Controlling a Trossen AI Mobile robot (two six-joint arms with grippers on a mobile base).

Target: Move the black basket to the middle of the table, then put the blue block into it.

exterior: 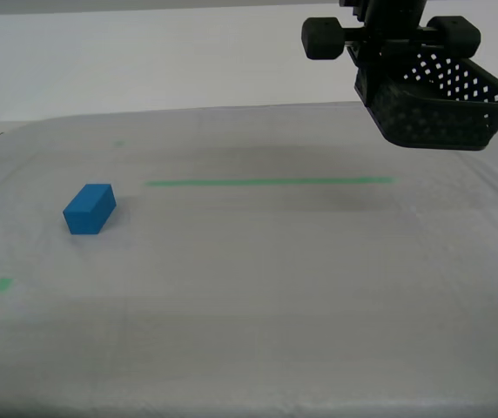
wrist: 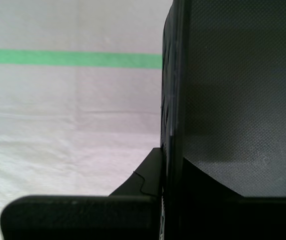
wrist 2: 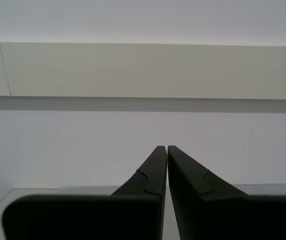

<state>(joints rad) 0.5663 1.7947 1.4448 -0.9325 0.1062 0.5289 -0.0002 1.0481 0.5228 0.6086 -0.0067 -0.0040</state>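
The black basket hangs tilted in the air above the table, at the exterior view's upper right. My first gripper is shut on the basket's near wall. In the first wrist view the basket fills one side, its wall pinched at my first gripper. The blue block lies on the cloth at the exterior view's left, far from the basket. My second gripper is shut on nothing and faces a pale wall; it does not show in the exterior view.
A thin green tape line runs across the table's middle and also shows below the basket as the green tape line. Small green tape bits sit near the exterior view's left edge. A white wall stands behind the table.
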